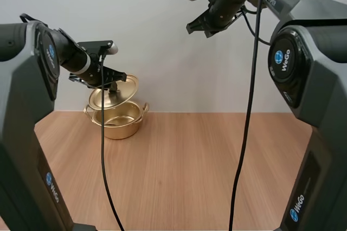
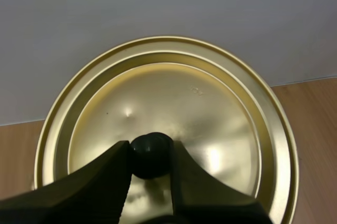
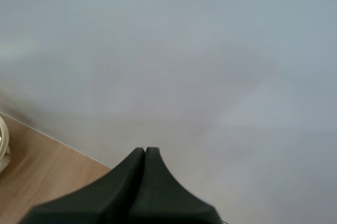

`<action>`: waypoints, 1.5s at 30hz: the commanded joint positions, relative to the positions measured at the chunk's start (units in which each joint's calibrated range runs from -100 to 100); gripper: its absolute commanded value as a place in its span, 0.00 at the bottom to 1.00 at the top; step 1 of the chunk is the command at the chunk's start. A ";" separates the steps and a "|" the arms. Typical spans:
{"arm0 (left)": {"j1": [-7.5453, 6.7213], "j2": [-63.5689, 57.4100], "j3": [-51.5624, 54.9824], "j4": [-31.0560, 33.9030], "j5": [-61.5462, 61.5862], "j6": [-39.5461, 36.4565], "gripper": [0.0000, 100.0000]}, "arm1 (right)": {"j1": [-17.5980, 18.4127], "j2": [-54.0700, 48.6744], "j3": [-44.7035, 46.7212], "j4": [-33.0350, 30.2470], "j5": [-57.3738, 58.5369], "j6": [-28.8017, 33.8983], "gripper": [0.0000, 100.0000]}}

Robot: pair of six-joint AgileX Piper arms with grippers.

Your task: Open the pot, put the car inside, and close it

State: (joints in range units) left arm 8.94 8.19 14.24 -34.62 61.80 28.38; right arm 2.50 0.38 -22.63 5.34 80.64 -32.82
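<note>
On the table [image 1: 190, 166], left of centre in the high view, sits the open pot [image 1: 116, 121]. Just above it, the left gripper [image 1: 111, 83] grasps the black knob [image 2: 151, 155] of the tilted lid [image 1: 120, 93]. At upper right, the right gripper [image 1: 198, 28] hangs clenched on nothing.

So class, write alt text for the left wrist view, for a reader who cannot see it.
The left gripper pinches the black knob of a round golden lid between its two black fingers. Behind the lid lie a pale wall and a strip of wooden table.
</note>
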 commanded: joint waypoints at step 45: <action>3.59 9.05 0.00 12.67 -7.45 -2.87 0.50 | -1.66 -2.85 -0.08 0.35 1.33 -1.04 0.00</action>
State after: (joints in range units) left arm 12.52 17.18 14.24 -21.73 54.14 25.54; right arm 0.87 -2.55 -22.63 5.64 81.88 -33.79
